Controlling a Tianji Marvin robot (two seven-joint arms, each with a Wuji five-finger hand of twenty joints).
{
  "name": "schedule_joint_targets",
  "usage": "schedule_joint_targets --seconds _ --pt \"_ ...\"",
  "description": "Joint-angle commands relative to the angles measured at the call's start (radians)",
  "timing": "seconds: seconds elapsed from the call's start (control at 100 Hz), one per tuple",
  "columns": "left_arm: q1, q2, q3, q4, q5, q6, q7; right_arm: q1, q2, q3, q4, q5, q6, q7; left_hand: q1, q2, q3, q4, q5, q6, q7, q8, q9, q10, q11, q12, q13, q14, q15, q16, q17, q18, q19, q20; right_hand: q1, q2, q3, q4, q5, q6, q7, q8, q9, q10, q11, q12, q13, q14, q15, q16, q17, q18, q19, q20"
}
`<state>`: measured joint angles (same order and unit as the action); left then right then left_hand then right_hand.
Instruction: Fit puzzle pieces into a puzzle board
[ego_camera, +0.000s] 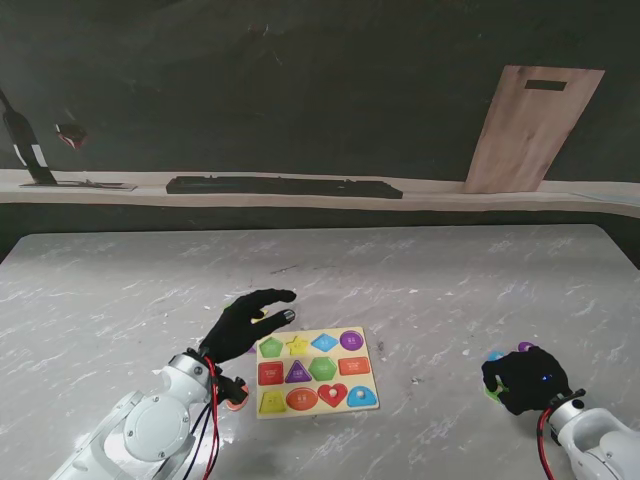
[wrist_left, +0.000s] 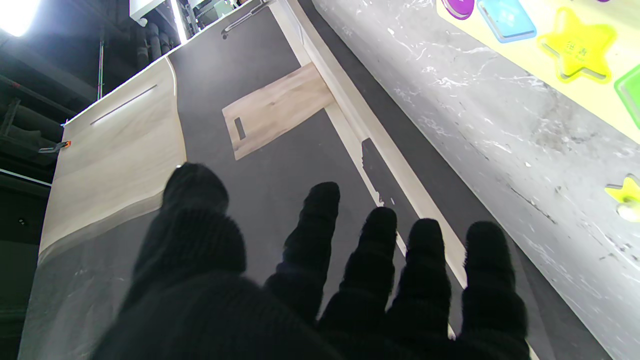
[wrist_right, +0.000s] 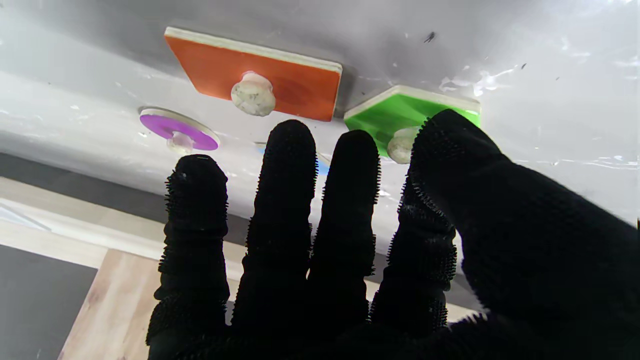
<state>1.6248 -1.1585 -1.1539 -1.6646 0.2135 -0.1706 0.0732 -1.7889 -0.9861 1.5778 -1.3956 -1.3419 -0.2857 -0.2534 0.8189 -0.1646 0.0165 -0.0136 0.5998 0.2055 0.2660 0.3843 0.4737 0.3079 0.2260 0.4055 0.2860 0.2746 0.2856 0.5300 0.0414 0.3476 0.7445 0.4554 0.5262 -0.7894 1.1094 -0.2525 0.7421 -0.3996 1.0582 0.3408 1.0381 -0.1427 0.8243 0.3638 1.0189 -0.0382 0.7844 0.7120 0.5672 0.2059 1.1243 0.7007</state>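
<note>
— So, how many things are lying on the table right now?

— One puzzle board, sitting near the front at about six o'clock from the table's middle. It is showing twelve coloured shapes, three rows of four. Loose pieces are lying well apart from it, at about three o'clock of the board: in the right wrist view I am counting an orange rectangle piece, a green piece, a purple round piece and a sliver of something blue behind the fingers. One yellow star piece is also showing by the left hand.

— And how is the left hand posing?

— It is reaching from the board's nine o'clock side toward its far-left corner, palm tilted. All five fingers are stretching out, spread, gripping nothing; whether the tips are touching the star I cannot tell.

— The right hand?

— It is resting on the table among the loose pieces, palm down. Its fingers are extending side by side, the thumb lying just in front of the green piece's knob. Nothing is being gripped.
</note>
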Motion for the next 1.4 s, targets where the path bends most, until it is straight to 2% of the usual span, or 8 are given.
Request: schedule_joint_targets --seconds 0.0,0.34,0.61,0.94,1.39 --pt "0.002 0.000 0.002 -0.003 -0.002 0.003 -0.001 -0.016 -0.007 -0.004 0.005 0.002 -0.006 0.022 0.006 0.026 -0.029 -0.012 0.015 -0.030 -0.011 -0.004 0.003 -0.017 -0.008 -0.009 0.026 -0.020 -0.018 0.005 -0.011 0.007 0.002 0.012 0.052 0.005 -0.005 -0.016 0.071 -0.014 0.010 -0.044 0.057 -0.001 -0.021 -0.017 0.045 0.000 -0.023 -0.018 0.014 -0.002 0.028 0.001" --pt "0.003 0.000 0.002 -0.006 0.000 0.003 0.001 -0.016 -0.017 -0.002 -0.003 0.061 -0.040 0.046 0.006 0.026 -0.029 -0.012 0.015 -0.028 -0.012 -0.005 0.001 -0.016 -0.009 -0.010 0.026 -0.018 -0.018 0.005 -0.012 0.008 0.002 0.012 0.055 -0.002 0.006 -0.008 0.086 -0.008 0.015 -0.067 0.087 0.008 -0.052 -0.026 0.060 0.002 -0.039 -0.030 0.020 0.001 0.032 -0.001" --pt "0.007 0.000 -0.001 -0.010 0.002 0.003 0.003 -0.007 -0.025 -0.021 -0.003 0.113 -0.066 0.059 0.006 0.026 -0.029 -0.012 0.015 -0.027 -0.013 -0.005 0.001 -0.015 -0.009 -0.010 0.025 -0.018 -0.019 0.005 -0.011 0.008 0.002 0.012 0.046 -0.046 0.027 -0.005 0.109 0.009 0.017 -0.097 0.120 0.017 -0.064 -0.032 0.075 0.005 -0.039 -0.032 0.029 0.001 0.041 -0.001" --pt "0.009 0.000 -0.003 -0.013 0.003 0.004 0.003 0.000 -0.034 -0.052 -0.022 0.181 -0.109 0.094 0.006 0.025 -0.030 -0.012 0.015 -0.030 -0.012 -0.005 0.002 -0.018 -0.009 -0.010 0.027 -0.020 -0.019 0.005 -0.012 0.008 0.002 0.012 0.046 -0.020 0.021 -0.006 0.088 0.025 0.017 -0.097 0.099 0.035 -0.068 -0.025 0.060 0.017 -0.037 -0.030 0.016 0.005 0.043 0.001" --pt "0.013 0.000 -0.006 -0.018 0.004 0.005 0.005 0.024 -0.038 -0.119 -0.025 0.228 -0.137 0.118 0.006 0.025 -0.029 -0.012 0.017 -0.029 -0.010 -0.004 0.003 -0.016 -0.008 -0.009 0.026 -0.018 -0.019 0.005 -0.011 0.008 0.002 0.012 0.054 0.018 -0.004 -0.005 0.019 0.043 -0.012 -0.088 0.032 0.044 -0.090 -0.019 0.023 0.027 -0.044 -0.028 -0.001 0.003 0.044 0.005"
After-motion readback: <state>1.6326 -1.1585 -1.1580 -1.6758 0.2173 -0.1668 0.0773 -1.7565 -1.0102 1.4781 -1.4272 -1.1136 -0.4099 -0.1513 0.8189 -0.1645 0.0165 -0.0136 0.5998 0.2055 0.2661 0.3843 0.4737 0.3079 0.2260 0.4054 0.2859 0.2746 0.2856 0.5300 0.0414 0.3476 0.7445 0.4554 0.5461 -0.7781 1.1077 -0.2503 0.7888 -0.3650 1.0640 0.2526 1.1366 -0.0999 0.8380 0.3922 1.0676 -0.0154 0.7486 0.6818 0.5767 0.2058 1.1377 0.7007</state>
